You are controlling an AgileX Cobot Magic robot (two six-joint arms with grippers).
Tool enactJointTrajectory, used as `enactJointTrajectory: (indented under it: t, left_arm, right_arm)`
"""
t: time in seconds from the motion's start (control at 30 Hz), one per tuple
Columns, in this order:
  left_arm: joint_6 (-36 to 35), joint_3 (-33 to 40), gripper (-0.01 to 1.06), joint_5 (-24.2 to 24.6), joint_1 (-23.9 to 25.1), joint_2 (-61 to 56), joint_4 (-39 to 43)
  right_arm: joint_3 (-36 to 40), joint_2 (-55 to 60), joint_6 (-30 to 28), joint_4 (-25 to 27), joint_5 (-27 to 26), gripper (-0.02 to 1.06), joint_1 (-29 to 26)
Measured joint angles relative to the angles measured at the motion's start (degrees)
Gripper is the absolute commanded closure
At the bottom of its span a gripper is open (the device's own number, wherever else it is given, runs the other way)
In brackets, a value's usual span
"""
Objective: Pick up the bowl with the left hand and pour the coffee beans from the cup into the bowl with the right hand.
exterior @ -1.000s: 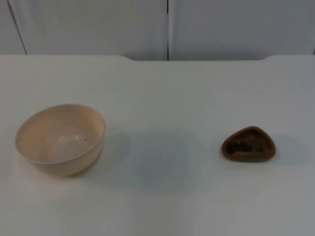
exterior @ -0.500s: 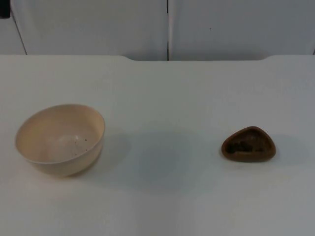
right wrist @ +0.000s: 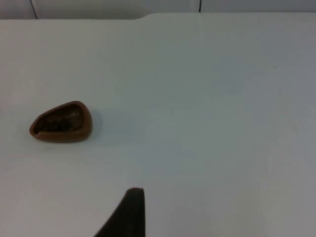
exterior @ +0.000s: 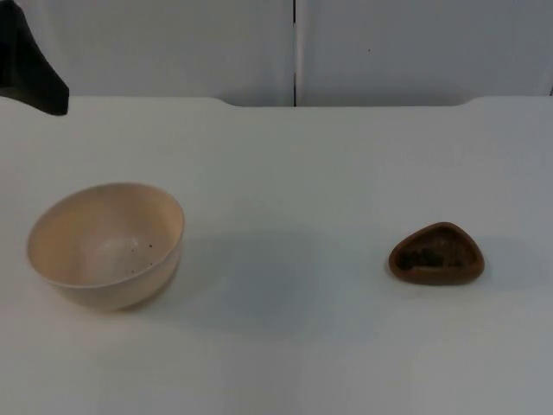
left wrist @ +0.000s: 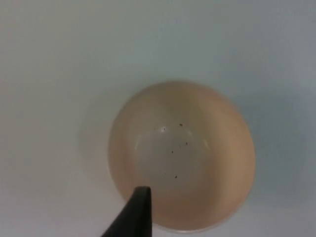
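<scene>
The bowl [exterior: 105,245], cream-coloured and upright, stood on the white bench [exterior: 294,346] nearer the front edge than the cup did. A few dark specks lay on its pale inside bottom, which otherwise held nothing. In the left wrist view the bowl [left wrist: 181,156] lay directly under the left hand [left wrist: 133,217], one black fingertip showing over the bowl's rim without touching it; whether that hand's fingers were apart or together could not be told. To the right of the bowl, well apart from it, sat the brown cup [exterior: 435,254], rounded and three-sided, with dark coffee beans [exterior: 421,257] inside. The right hand [right wrist: 129,215] hung over bare bench well apart from the cup [right wrist: 61,122]; its finger state could not be told either. Above the bowl, part of the black left gripper showed before the grey partition wall [exterior: 415,47].
</scene>
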Motion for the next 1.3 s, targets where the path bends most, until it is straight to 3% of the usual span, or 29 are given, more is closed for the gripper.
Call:
enactJointTrajectory:
  t: [0.53, 0.8, 1.03, 1.3]
  left_arm:
    - [-3.52, 0.0, 0.0, -7.14, 0.0, 14.67, -2.75]
    - [-4.67, 0.0, 0.0, -8.06, 0.0, 19.71, -2.77]
    - [-3.43, 0.0, 0.0, -8.16, 4.3, 23.73, -5.4]
    - [-1.36, -2.87, 0.0, -6.47, 5.01, 28.45, -9.09]
  right_arm:
    - [0.0, 0.0, 0.0, 0.0, 0.0, -0.01, 0.0]
    - [0.0, 0.0, 0.0, -0.22, 0.0, -0.01, 0.0]
    - [0.0, 0.0, 0.1, -0.33, 0.0, -0.01, 0.0]
    - [0.0, 0.0, 0.1, -0.55, 0.0, -0.01, 0.0]
